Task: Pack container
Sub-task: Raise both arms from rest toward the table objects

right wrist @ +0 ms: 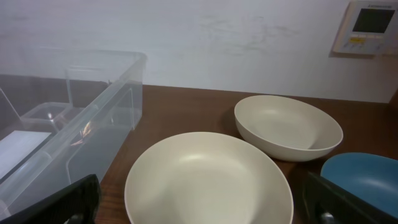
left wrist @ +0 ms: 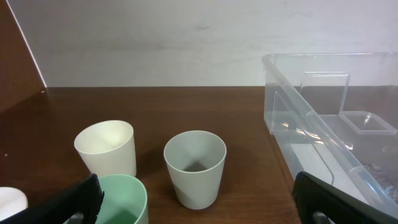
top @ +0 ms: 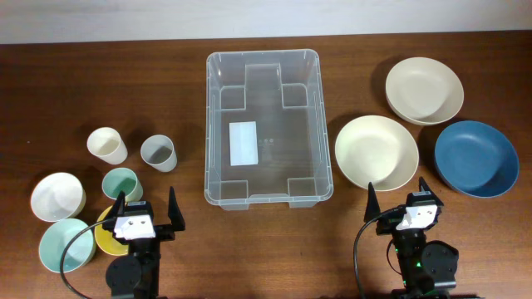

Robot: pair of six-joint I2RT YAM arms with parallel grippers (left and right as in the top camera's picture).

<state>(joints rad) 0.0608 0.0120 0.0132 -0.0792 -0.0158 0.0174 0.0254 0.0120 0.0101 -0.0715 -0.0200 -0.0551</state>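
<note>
The clear rectangular container (top: 218, 124) stands empty at the table's middle, a white label on its base; it also shows in the left wrist view (left wrist: 323, 124) and the right wrist view (right wrist: 93, 112). My left gripper (top: 143, 218) is open and empty at the front left, just before a green cup (left wrist: 127, 196). A grey cup (left wrist: 194, 167) and a cream cup (left wrist: 107, 147) stand beyond it. My right gripper (top: 405, 209) is open and empty at the front right, just before a cream bowl (right wrist: 208, 183).
Left of the container stand a white bowl (top: 58, 196), a light-blue bowl (top: 65, 246) and a yellow bowl (top: 106, 237). Right of it are a second cream bowl (top: 424, 90) and a blue bowl (top: 475, 158). A wall panel (right wrist: 372, 25) hangs behind.
</note>
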